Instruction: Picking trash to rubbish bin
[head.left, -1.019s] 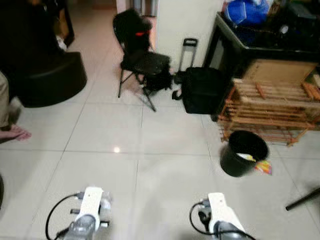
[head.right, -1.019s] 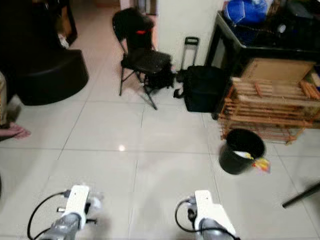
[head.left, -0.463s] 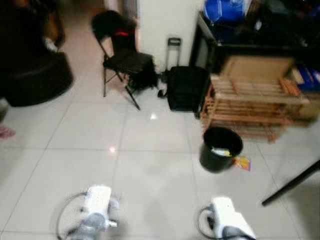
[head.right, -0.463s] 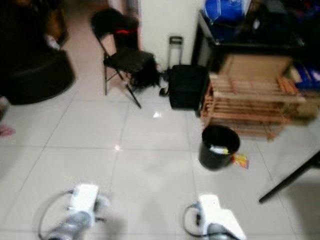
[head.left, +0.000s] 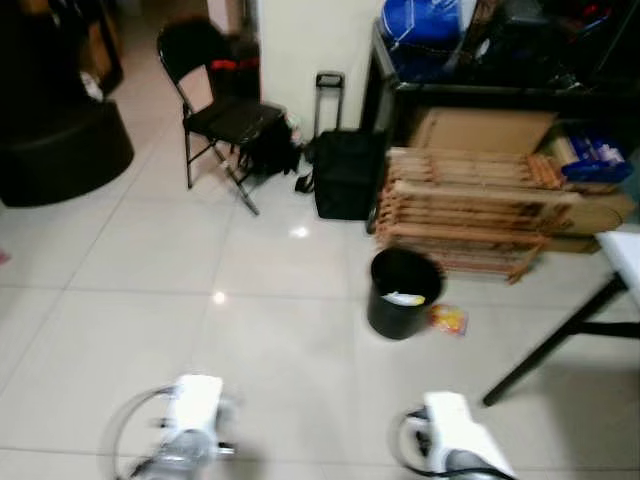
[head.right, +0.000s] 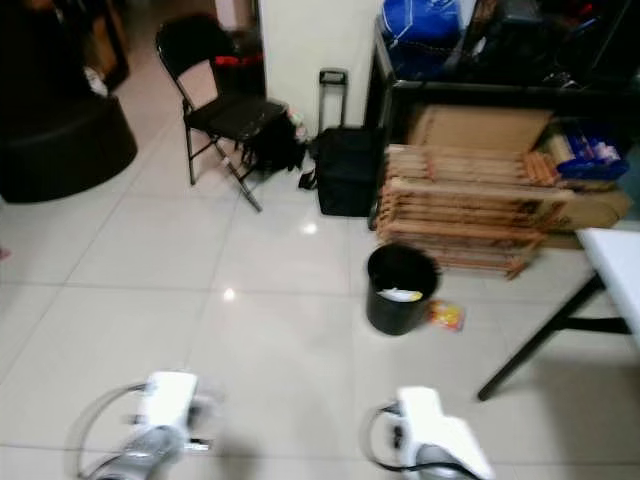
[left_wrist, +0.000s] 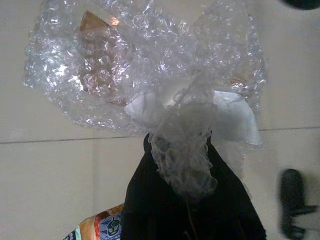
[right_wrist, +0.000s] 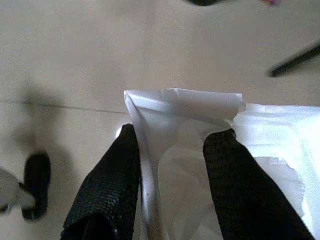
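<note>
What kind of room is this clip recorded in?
Probably a lived-in home, in a tiled room used partly for storage. A black folding chair stands near a black trolley bag, stacked wooden racks lean by cluttered shelving, and a black rubbish bin sits on the floor.

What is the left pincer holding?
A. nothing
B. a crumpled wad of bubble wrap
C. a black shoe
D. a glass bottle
B: the left wrist view shows the left pincer clamped on clear bubble wrap bunched above its black fingers.
</note>
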